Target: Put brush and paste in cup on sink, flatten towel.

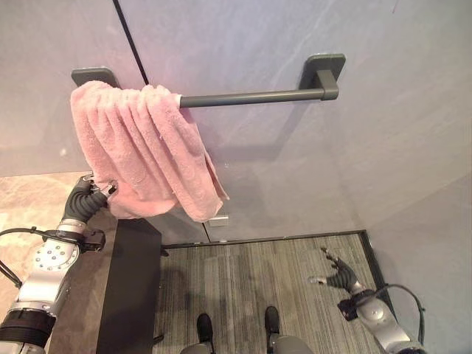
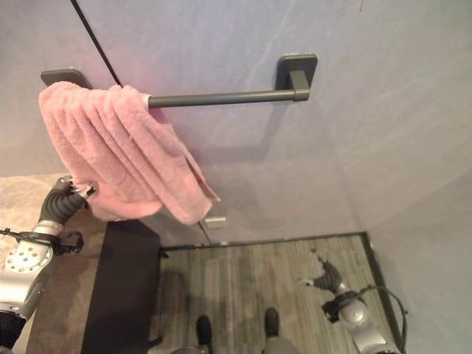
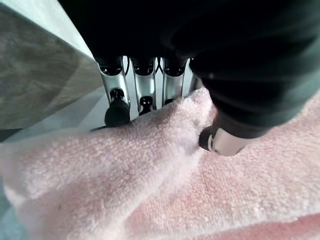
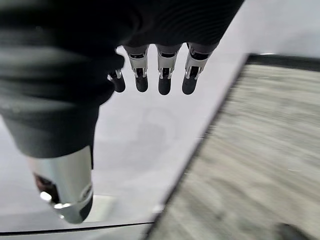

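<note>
Pink towel pinched by raised left hand — bunched.

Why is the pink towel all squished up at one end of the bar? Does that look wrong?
Yes. The pink towel hangs bunched in folds at the left end of the towel bar, not spread flat. The left robot hand pinches its lower edge.

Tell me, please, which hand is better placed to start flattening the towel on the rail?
Left. The left hand already pinches the towel's lower edge, bunched at the rail's left end. The right hand hangs open in mid-air, well away.
</note>
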Robot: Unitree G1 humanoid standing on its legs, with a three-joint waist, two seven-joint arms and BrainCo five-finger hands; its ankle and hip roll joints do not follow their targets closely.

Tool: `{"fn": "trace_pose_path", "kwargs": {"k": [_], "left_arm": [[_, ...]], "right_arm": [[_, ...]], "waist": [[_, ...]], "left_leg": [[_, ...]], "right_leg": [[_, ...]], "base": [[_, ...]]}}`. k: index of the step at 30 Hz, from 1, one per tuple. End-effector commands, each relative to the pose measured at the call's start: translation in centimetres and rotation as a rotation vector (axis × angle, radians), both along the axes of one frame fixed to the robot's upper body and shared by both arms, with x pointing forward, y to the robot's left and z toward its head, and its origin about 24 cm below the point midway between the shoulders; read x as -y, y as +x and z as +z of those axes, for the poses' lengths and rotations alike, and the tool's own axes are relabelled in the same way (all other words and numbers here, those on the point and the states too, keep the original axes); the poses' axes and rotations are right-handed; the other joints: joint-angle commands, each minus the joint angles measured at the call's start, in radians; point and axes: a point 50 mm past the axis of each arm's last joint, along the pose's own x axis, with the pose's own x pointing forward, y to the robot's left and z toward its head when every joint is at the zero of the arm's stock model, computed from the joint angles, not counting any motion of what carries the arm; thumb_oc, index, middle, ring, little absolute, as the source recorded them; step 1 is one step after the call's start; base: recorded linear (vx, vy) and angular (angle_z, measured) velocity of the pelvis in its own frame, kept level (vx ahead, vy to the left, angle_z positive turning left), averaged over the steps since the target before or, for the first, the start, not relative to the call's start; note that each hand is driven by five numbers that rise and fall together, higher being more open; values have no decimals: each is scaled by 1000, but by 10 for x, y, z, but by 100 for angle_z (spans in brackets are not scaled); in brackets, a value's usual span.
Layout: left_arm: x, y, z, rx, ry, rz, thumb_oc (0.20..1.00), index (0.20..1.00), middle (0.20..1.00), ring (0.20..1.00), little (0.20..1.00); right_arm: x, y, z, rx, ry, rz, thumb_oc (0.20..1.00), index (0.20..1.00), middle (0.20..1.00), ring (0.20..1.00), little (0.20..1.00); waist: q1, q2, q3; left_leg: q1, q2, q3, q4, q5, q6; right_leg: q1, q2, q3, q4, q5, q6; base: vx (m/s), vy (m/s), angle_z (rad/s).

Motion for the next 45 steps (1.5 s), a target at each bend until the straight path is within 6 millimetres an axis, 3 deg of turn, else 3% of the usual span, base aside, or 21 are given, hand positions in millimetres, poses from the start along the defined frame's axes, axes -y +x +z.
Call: {"fn": "trace_pose_path", "kwargs": {"k": [1,6,7,15,24,38,41,42,43,45], "left_arm": [[2,10,18,49,46,-33,200,200,200,200,200],[13,20,25,71,38,-69,200,200,200,200,200],[12,20,25,71,38,-69,200,200,200,200,200],[26,33,35,101,27,-106,200,200,200,200,200],[29,37,41,121,29,-107,200,200,200,200,200],[32,39,42,137,16,-96,200,200,200,200,200],[33,39,39,135,13,-89,200,200,200,200,200],[33,39,39,136,11,-86,200,200,200,200,200],[34,39,39,139,10,-87,200,200,200,200,200],[34,39,38,139,6,-83,200,200,200,200,200]], "right_arm": [[-27,32,39,159,60,159,1000,1000,1000,1000,1000],[-72,72,82,296,157,286,1000,1000,1000,1000,1000],[-72,73,83,296,157,287,1000,1000,1000,1000,1000],[-134,108,119,343,234,423,1000,1000,1000,1000,1000],[-162,117,134,339,287,477,1000,1000,1000,1000,1000],[-185,122,157,392,288,522,1000,1000,1000,1000,1000],[-187,124,161,406,285,524,834,834,834,834,834],[-188,124,162,410,283,519,727,727,727,727,727],[-188,125,164,421,286,513,501,501,501,501,501],[-188,125,165,423,291,509,451,451,451,451,451]], "waist": [[14,-34,-35],[43,-37,-28],[43,-38,-27],[85,-49,-14],[108,-58,-5],[118,-62,-5],[120,-64,-4],[120,-64,-3],[122,-65,-3],[123,-65,-3]], "left_leg": [[-20,-3,-21,3,37,-22],[-34,-3,-25,3,44,-22],[-34,-3,-25,3,44,-22],[-52,-4,-35,3,53,-24],[-69,-6,-43,3,61,-24],[-79,-2,-44,3,66,-23],[-80,-2,-45,3,65,-23],[-80,-2,-44,3,65,-23],[-80,-1,-45,3,66,-23],[-81,-1,-45,3,67,-23]], "right_leg": [[47,-91,0,6,34,95],[37,-90,-1,6,36,91],[37,-90,-1,6,36,91],[32,-91,-9,6,41,83],[23,-91,-14,6,47,80],[9,-91,-11,6,51,77],[8,-90,-11,6,50,75],[7,-90,-10,6,50,75],[6,-89,-10,6,51,74],[7,-89,-11,6,51,74]], "base": [[0,0,0],[-38,6,0],[0,0,0],[-25,-1,2],[-13,1,3],[0,0,0],[0,0,0],[0,0,0],[0,0,0],[0,0,0]]}}
